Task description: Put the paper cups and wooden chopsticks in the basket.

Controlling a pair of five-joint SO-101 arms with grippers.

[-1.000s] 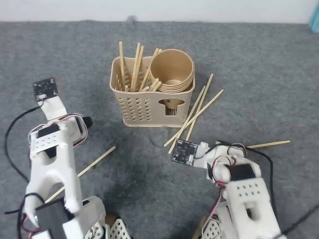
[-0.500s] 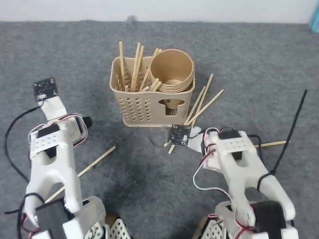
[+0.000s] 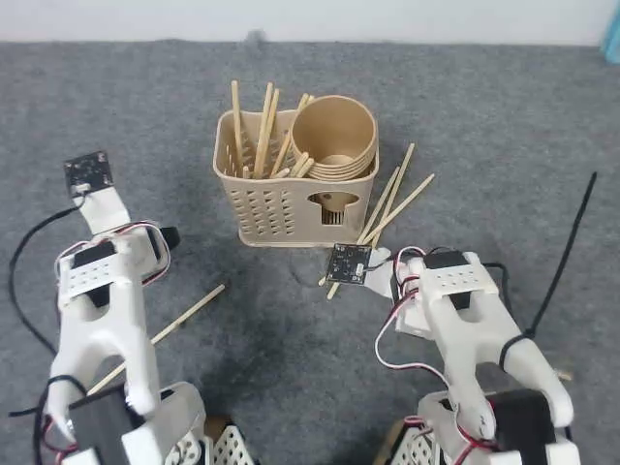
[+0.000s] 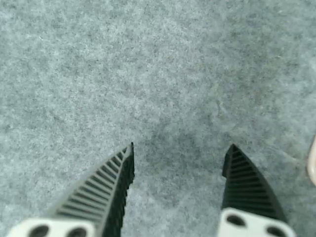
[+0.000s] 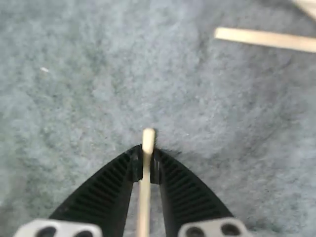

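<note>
right end effector (image 5: 146,150): clamped on wooden chopstick (image 5: 147,136) near its tip, probably for lifting over | left end effector (image 4: 181,146): spread above tabletop (image 4: 148,74) | paper cups (image 3: 334,136): nested in basket (image 3: 281,208) | loose chopsticks (image 3: 387,208): just beside basket

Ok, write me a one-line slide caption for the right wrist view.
Right end effector shut on a wooden chopstick, grey carpet behind, a second chopstick lying farther off.

basket (image 3: 281,208) mid-carpet, chopsticks (image 3: 402,211) fanned beside its right wall; open carpet (image 3: 504,116) behind
</note>
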